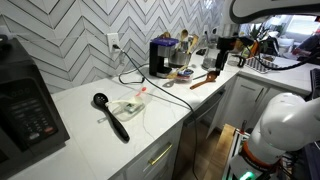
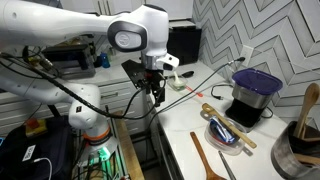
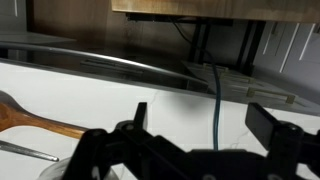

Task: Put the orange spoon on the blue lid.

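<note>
1. Your orange spoon [image 1: 139, 93] lies flat on the white counter [image 1: 85, 135], roughly midway along it. Its thin handle is touching or just beside a clear plastic piece [image 1: 127, 107]; at this size you cannot tell which.
2. The black ladle [image 1: 112, 118] lies just beside that clear piece, on the side toward the microwave [image 1: 25, 110]. Its bowl points toward the tiled wall and its handle toward the counter's front edge.
3. The coffee maker [image 1: 160, 57] stands against the wall, on the far side of the spoon from the microwave.
4. The blue lid rests on the counter in front of the coffee maker, with long utensils lying across its top. It is well apart from the orange spoon.
5. A wooden spoon [image 1: 205, 81] lies on the counter past the coffee maker. In the wrist view it shows at the left edge [image 3: 25, 115].
6. Your pincer [image 1: 226, 47] hangs in the air above that end of the counter, well apart from the orange spoon and touching nothing.
7. In the wrist view the pincer [image 3: 205, 125] has its two fingers spread wide with nothing between them, so it is open and empty. A black cable [image 3: 217, 95] runs over the counter beyond them.
</note>
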